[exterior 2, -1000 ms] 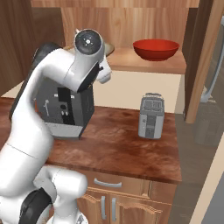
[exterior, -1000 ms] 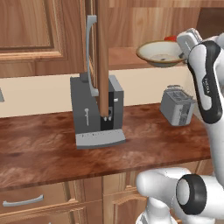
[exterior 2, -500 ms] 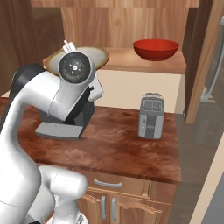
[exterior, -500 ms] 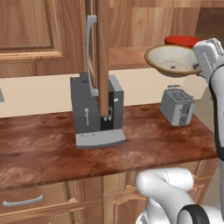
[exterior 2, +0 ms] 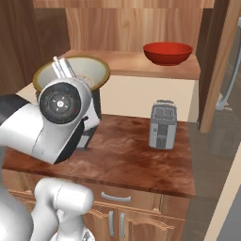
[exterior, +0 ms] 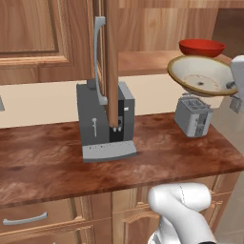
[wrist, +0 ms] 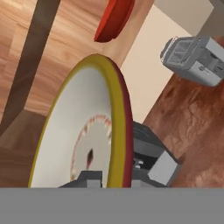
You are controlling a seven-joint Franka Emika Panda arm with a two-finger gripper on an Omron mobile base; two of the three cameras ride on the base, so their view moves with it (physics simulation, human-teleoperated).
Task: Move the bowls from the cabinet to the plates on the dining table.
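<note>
The gripper (wrist: 109, 181) is clamped on the rim of the cream bowl (exterior: 200, 76), one finger on the whitish inside and one on the outer wall. The bowl hangs in the air, tilted, off the cabinet shelf (exterior: 143, 62) and above the toaster (exterior: 193, 116). In the right base view the cream bowl (exterior 2: 77, 70) sits just behind the arm's round joint, above the coffee machine (exterior: 106, 121). The inside of the bowl bears a faint reddish ring pattern and a dark mark at its centre; no writing can be read on it.

The red bowl (exterior 2: 168, 52) rests upright on the shelf, above the toaster (exterior 2: 162, 124) and to that side of the cabinet (exterior 2: 127, 28). In the hand view the red bowl (wrist: 113, 19) shows beyond the cream bowl's golden rim.

The toaster stands on the reddish-brown counter (exterior: 57, 167), well apart from the coffee machine. The open cabinet door (exterior: 112, 57), seen edge-on, hangs in front of the coffee machine with its grey bar handle (exterior: 97, 62). No brand or label on either appliance is legible.
</note>
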